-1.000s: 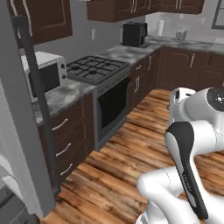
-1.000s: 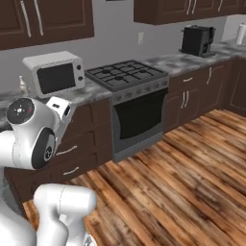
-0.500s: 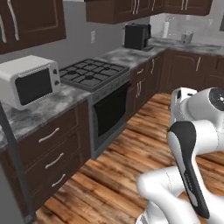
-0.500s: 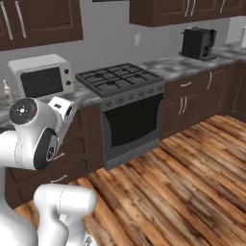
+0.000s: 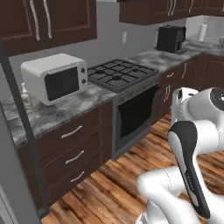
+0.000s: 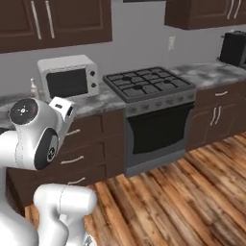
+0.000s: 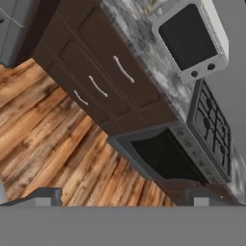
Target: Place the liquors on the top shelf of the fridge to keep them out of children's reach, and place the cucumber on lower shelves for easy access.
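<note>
Base has turned, whole view shifted: fridge (image 5: 7, 170) edge back at far left, grey, long dark handle vertical. Cream-white bottle (image 5: 26, 93) upright on counter (image 5: 65, 109), just left of microwave (image 5: 54, 78). Gripper (image 7: 125, 198) fingers spread wide, empty.

- Your base has swung: the white boxy microwave (image 5: 55, 78) now sits left of mid-frame.
- The grey fridge edge (image 5: 13, 175) has slid to your far left.
</note>
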Motion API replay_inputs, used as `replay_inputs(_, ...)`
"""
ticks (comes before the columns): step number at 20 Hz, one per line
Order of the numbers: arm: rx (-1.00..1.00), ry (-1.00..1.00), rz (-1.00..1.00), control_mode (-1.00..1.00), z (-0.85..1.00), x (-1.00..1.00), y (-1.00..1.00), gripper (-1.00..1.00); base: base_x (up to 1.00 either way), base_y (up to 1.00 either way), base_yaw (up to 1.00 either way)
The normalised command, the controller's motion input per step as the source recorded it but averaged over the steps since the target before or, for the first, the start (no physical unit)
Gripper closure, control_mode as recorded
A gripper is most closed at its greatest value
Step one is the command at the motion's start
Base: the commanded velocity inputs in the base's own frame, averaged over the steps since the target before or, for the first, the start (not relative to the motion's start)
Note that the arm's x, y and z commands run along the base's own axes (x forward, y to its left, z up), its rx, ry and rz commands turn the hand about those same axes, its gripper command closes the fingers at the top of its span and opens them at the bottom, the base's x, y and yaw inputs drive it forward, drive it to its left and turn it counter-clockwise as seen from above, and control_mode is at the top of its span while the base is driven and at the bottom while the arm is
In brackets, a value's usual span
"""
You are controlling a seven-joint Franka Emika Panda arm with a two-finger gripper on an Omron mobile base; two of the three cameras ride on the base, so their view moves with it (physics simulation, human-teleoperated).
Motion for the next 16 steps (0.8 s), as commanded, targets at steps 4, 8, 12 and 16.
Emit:
replay_inputs(4, 0.00, 0.00, 0.00, 1.00, 0.00, 0.00, 0.00, -1.00, 0.62, 0.14, 0.42)
replay_inputs(8, 0.00, 0.00, 0.00, 1.00, 0.00, 0.00, 0.00, -1.00, 0.70, 0.11, 0.44)
replay_inputs(12, 0.00, 0.00, 0.00, 1.00, 0.00, 0.00, 0.00, -1.00, 0.62, 0.00, 0.42)
replay_inputs(16, 0.00, 0.00, 0.00, 1.00, 0.00, 0.00, 0.00, -1.00, 0.61, 0.00, 0.43)
